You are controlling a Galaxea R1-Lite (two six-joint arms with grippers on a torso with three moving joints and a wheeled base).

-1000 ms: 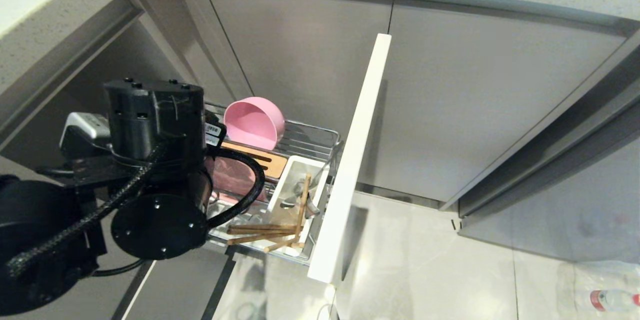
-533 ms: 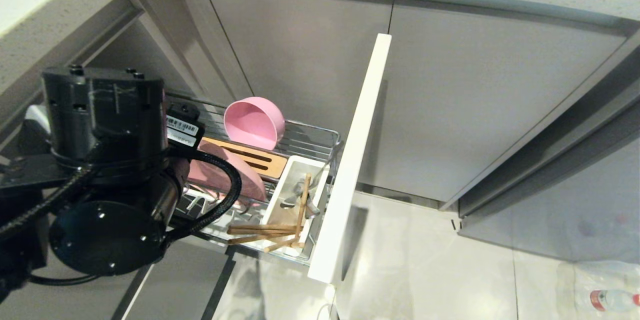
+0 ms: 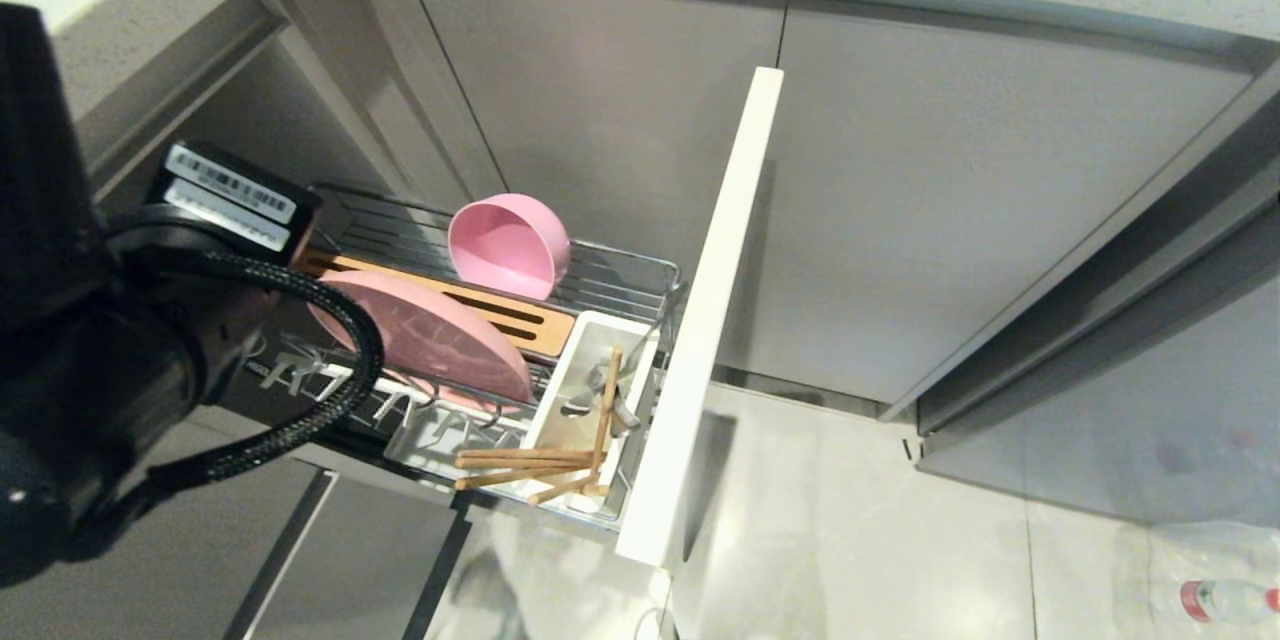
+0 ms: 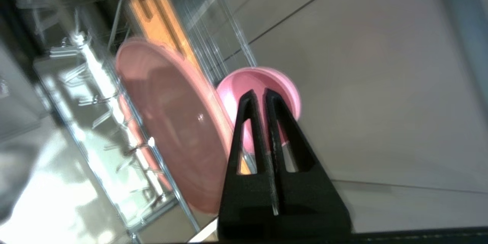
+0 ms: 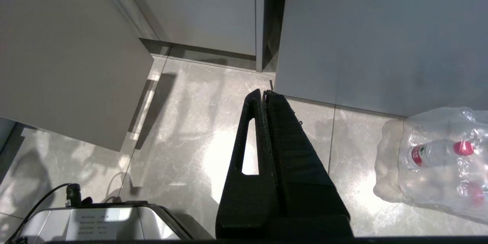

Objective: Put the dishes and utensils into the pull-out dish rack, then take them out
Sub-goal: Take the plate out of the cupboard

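My left arm [image 3: 90, 360] fills the left edge of the head view, a black bulk with its cable looped in front of the pull-out dish rack [image 3: 640, 272], raised off the basket. On its wrist camera the left gripper [image 4: 258, 93] has its two fingers pressed together with nothing between them, pointing toward the pink bowl [image 3: 508, 245]. The bowl sits tipped on its side at the far end of the wire basket, its opening toward me, apart from the fingertips as far as I can tell. The pink plate [image 3: 425, 332] stands on edge in the rack's prongs beside the slotted wooden strip [image 3: 500, 313], just to one side of the gripper and clear of it. The chopsticks [image 3: 530, 465] lie in and across the white caddy [image 3: 585, 345] at the near end, next to the white cabinet front [image 3: 705, 320]; a metal utensil shows in the caddy too. My right gripper [image 5: 264, 93] hangs closed and empty over the floor tiles, near a pack of water bottles [image 5: 438, 156].
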